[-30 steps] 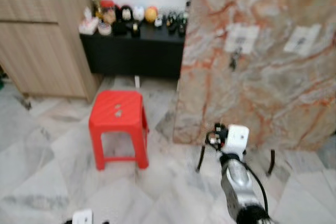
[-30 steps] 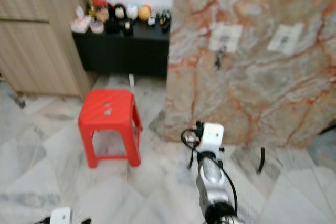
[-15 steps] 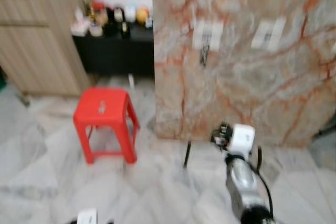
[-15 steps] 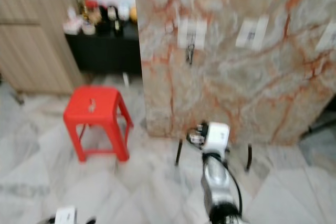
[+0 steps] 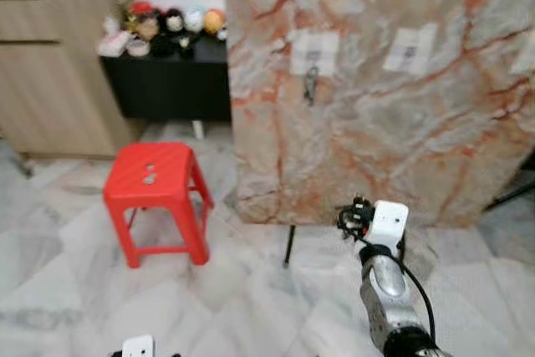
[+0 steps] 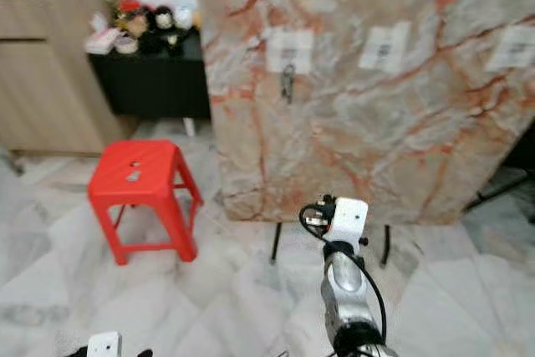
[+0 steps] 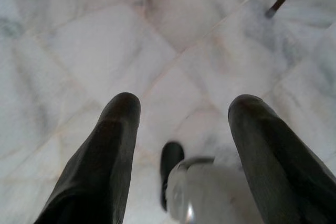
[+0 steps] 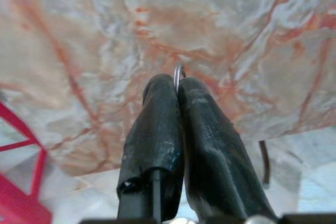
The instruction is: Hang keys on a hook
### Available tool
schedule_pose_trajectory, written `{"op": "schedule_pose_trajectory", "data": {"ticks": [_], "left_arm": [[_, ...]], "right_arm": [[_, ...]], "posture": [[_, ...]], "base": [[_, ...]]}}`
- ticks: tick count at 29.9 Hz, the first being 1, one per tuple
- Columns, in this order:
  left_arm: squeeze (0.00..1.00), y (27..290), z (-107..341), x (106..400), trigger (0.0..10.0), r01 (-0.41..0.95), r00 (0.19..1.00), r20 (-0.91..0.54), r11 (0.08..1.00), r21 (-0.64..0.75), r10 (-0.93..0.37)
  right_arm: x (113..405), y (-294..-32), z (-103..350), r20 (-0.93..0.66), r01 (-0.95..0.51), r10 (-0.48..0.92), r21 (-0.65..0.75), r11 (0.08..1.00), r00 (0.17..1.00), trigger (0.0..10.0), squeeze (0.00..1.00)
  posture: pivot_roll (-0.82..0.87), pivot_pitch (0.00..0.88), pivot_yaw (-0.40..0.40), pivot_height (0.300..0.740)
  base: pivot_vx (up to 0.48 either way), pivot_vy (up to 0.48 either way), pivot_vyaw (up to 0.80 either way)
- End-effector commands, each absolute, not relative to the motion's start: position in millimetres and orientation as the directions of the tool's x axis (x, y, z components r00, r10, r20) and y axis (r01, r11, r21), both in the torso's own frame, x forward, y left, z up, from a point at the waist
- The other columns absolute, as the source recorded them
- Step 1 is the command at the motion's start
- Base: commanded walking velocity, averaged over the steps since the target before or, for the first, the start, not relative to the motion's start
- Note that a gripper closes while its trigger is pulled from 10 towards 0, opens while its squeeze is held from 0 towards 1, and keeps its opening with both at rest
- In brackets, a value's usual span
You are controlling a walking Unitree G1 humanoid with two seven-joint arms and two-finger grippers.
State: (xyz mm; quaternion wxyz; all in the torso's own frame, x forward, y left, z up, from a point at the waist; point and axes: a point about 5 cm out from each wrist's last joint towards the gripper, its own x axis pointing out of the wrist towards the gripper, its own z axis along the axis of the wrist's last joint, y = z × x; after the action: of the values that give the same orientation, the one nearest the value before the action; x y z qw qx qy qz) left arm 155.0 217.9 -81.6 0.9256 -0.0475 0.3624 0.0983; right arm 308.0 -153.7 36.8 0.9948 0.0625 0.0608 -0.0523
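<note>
Keys pinched in the right gripper [image 8: 178, 85], carried toward the marble slab [image 5: 393, 98].

Pressed tight together, the 2 black fingers [image 8: 157, 129], with just the thin metal arc of the key ring [image 8: 178, 72] poking out at the tips; held that way, likely, to leave the ring free for slipping over a hook. Raised ahead on the right arm [image 5: 384, 282], aimed at the leaning slab but well apart from it. Up on the slab, 3 white plates [image 5: 314, 52], the left one already bearing another set of keys [image 5: 311, 85], the other plates [image 5: 410, 48] seemingly free. Off to the left, a red stool [image 5: 159, 198] and a dark shelf of trinkets [image 5: 167, 27]. Hanging idle over the marble floor [image 7: 105, 51], the left gripper [image 7: 181, 116], fingers spread wide, holding nothing.
</note>
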Motion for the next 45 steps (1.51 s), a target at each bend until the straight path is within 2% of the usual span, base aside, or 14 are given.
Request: {"op": "schedule_pose_trajectory", "data": {"ticks": [1, 32, 38, 40, 45], "left_arm": [[0.00, 219.4, -84.8, 147.7, 10.0, -0.219, 0.698, -0.701, 0.976, -0.012, 0.148], [0.00, 216.6, -86.9, 144.4, 10.0, -0.211, 0.688, -0.712, 0.977, -0.010, 0.141], [0.00, 215.8, -87.4, 144.0, 10.0, -0.214, 0.686, -0.715, 0.977, -0.021, 0.135], [0.00, 215.4, -87.6, 143.7, 10.0, -0.210, 0.686, -0.716, 0.977, -0.021, 0.132], [0.00, 216.0, -88.7, 140.7, 10.0, -0.207, 0.677, -0.724, 0.978, -0.017, 0.131]], "right_arm": [[311.1, -148.0, 40.3, -0.116, 0.097, -0.083, 0.118, 0.988, 0.990, 10.0, 0.00], [311.6, -156.6, 43.1, -0.096, 0.168, -0.160, 0.080, 0.982, 0.982, 10.0, 0.00], [311.2, -169.8, 47.0, -0.066, 0.259, -0.257, 0.037, 0.965, 0.964, 10.0, 0.00], [309.8, -184.1, 52.0, -0.025, 0.353, -0.353, -0.001, 0.936, 0.935, 10.0, 0.00], [307.9, -200.4, 58.3, 0.025, 0.445, -0.445, -0.046, 0.894, 0.895, 10.0, 0.00]], "posture": [[0.09, 0.027, -0.045, 0.740], [0.09, 0.039, -0.049, 0.740], [0.09, 0.041, -0.049, 0.740], [0.09, 0.042, -0.048, 0.740], [0.09, 0.042, -0.046, 0.740]], "base": [[0.300, 0.000, 0.00], [0.310, 0.000, 0.00], [0.000, 0.000, 0.00], [0.000, 0.000, 0.00], [0.000, 0.000, 0.00]]}}
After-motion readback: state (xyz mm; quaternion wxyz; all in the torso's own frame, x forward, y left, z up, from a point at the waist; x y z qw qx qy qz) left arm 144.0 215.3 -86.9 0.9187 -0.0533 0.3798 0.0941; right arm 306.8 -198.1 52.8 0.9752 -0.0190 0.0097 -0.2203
